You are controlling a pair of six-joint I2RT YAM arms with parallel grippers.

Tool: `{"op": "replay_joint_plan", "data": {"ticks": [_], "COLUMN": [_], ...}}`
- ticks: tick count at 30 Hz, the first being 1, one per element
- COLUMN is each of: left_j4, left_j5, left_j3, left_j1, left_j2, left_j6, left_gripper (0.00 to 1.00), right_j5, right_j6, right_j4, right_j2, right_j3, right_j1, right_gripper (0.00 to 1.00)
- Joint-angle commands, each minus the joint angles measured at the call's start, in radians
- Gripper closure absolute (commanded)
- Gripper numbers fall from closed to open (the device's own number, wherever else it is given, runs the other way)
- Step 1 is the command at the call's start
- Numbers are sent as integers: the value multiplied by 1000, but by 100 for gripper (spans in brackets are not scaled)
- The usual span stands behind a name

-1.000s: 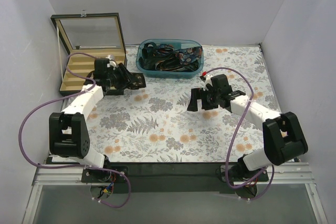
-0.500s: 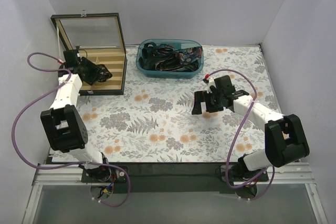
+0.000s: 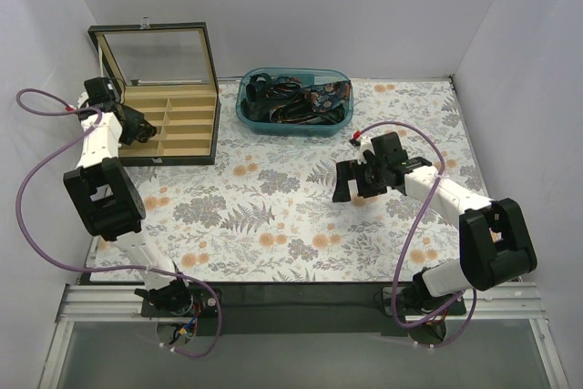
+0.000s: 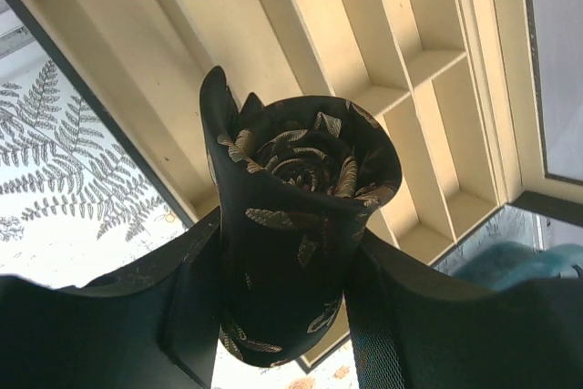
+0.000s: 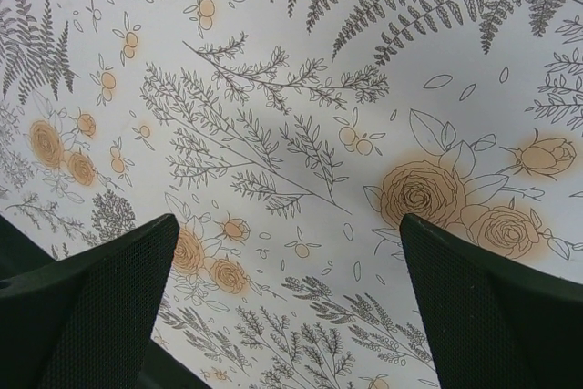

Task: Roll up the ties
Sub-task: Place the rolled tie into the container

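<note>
My left gripper point(image 4: 284, 291) is shut on a rolled tie point(image 4: 296, 189), dark with gold leaf patterning, its spiral end facing the camera. It hangs over the tan compartments of the divided box point(image 4: 364, 34). In the top view the left gripper point(image 3: 139, 127) is at the box's left side. More ties point(image 3: 291, 97) lie tangled in the teal bin point(image 3: 244, 111) at the back. My right gripper point(image 3: 353, 181) is open above the floral cloth, right of centre. In the right wrist view the right gripper point(image 5: 287, 225) has only the cloth between its fingers.
The divided box point(image 3: 173, 125) sits at the back left with its glass lid point(image 3: 155, 56) standing up. Purple cables loop beside both arms. The floral tablecloth point(image 3: 273, 216) covers the table, and white walls close in on three sides.
The left arm swung left from the cloth beside the box to over the box's left side, carrying the rolled tie. The right gripper shifted slightly right and opened a little wider.
</note>
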Motion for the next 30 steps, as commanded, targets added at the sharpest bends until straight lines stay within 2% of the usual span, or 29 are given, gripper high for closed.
{"op": "replay_joint_plan", "data": {"ticks": [1,4,10,21,30], "left_j4": [-38,-63,-48,-49,-77], "left_j5": [-51,-15,-42,-2,-68], "left_j3": [85,97,-9,29,39], "left_j1": [1,3,6,32,53], "left_j2": [30,29,-66,4,59], "left_j6": [7,-9,-3,-13,-1], "left_gripper": [100,100,100,100,100], "right_j5": [16,25,-4,5,16], "right_j6": [-30,-32,-33,-41,-42], "right_j4": [-14,-14,-12,-9,-9], "right_j2": [-5,-8,12,15,21], "right_j3": [-14,-9,0,-9,-11], "right_j1": [-7,-16,-22,-23,-31], "right_gripper": [3,3,3,4,4]}}
